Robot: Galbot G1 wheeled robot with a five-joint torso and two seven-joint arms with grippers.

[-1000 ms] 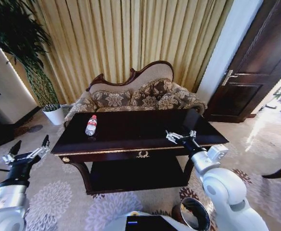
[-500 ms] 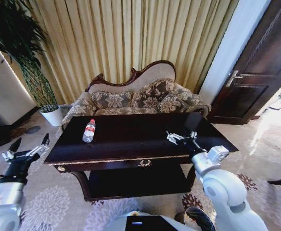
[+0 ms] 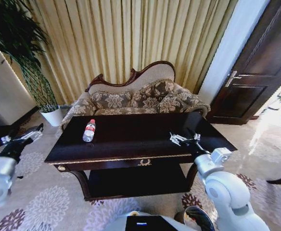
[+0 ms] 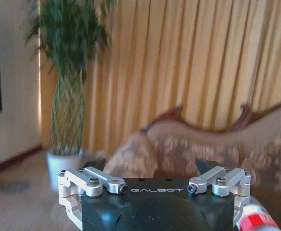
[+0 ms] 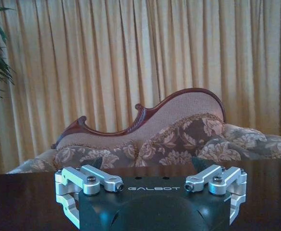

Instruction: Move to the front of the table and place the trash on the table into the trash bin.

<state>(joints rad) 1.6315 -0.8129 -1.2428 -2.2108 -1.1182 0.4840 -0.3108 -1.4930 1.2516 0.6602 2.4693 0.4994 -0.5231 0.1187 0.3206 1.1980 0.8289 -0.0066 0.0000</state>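
Dark glossy table (image 3: 131,137) w/ gold trim is faced at 12 o'clock. Clear ridged plastic bottle (image 3: 89,131), red cap, lies on top at 11. Right gripper (image 3: 185,139) is held above tabletop at 1, fingers apart, empty. Left gripper (image 3: 21,139) at 9, off table, spread, empty. Bottle probably best gripped mid-body, lightly; plastic looks crushable. Bin rim (image 3: 198,217) is seen at 5.

Living room; sofa (image 3: 140,98), curtains (image 3: 131,38)

Most of the table (image 3: 131,139) top lies bare, only the bottle (image 3: 89,131) lying toward its left edge, while the sofa (image 3: 140,98) crowds its far edge.
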